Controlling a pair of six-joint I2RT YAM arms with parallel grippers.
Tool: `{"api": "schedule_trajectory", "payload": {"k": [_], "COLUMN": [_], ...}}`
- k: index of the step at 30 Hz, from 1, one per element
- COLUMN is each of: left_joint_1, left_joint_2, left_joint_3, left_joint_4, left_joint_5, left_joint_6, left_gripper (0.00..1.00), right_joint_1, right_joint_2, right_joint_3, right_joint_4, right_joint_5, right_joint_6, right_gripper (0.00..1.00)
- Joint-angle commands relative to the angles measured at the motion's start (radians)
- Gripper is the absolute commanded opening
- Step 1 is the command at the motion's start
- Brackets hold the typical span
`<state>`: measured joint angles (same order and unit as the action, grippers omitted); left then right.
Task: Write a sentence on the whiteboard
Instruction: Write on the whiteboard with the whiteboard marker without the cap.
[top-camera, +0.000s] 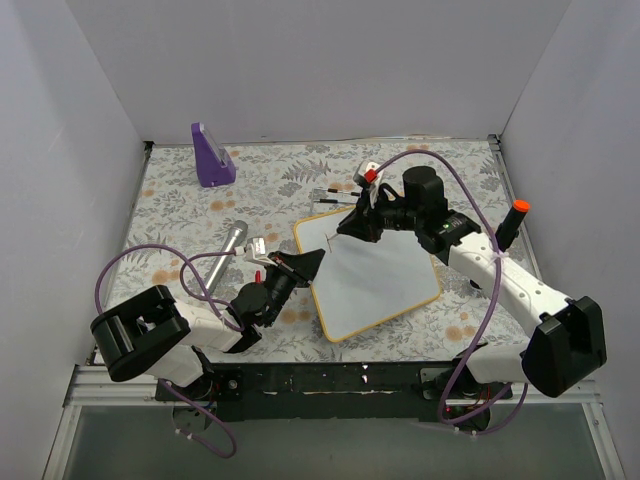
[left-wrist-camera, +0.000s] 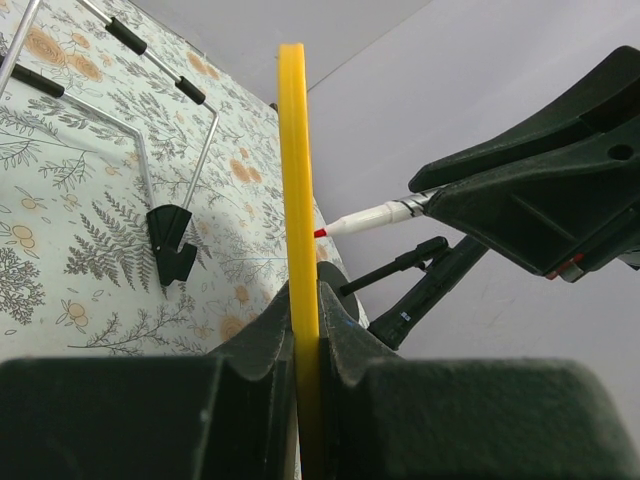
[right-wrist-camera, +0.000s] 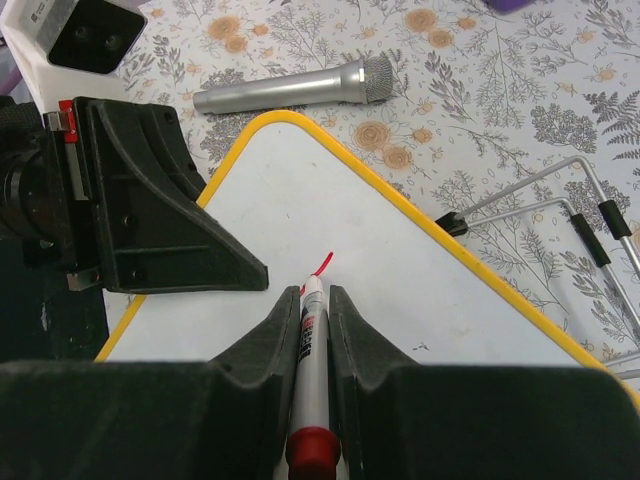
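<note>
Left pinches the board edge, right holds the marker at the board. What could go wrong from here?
1. The left gripper clamps only the whiteboard's thin yellow frame at one edge; pressure from the marker could pivot or slip it.
2. The right gripper, shut on the marker, works close beside the left finger; strokes towards it may collide.

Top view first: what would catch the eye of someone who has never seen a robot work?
The yellow-framed whiteboard lies mid-table, with both arms on it: the left gripper pinches its left edge, the right gripper holds a marker on it close by. A short red stroke sits at the marker's tip. A silver microphone and a purple stand sit further left.
</note>
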<state>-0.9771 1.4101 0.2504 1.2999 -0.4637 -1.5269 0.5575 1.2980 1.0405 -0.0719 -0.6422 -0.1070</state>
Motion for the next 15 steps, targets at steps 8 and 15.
{"api": "schedule_trajectory", "payload": {"k": [8, 15], "left_joint_1": [-0.006, -0.005], "left_joint_2": [-0.014, -0.013], "left_joint_3": [0.001, 0.003], "left_joint_4": [0.147, 0.147], "left_joint_5": [-0.007, -0.007], "left_joint_6": [0.053, 0.054], "left_gripper": [0.00, 0.00], "right_joint_1": [-0.005, -0.011], "right_joint_2": [0.035, 0.035], "right_joint_3": [0.076, 0.070], "right_joint_4": [0.040, 0.035], "right_joint_5": [0.012, 0.024], "right_joint_6": [0.010, 0.012], "right_gripper": [0.01, 0.01]}}
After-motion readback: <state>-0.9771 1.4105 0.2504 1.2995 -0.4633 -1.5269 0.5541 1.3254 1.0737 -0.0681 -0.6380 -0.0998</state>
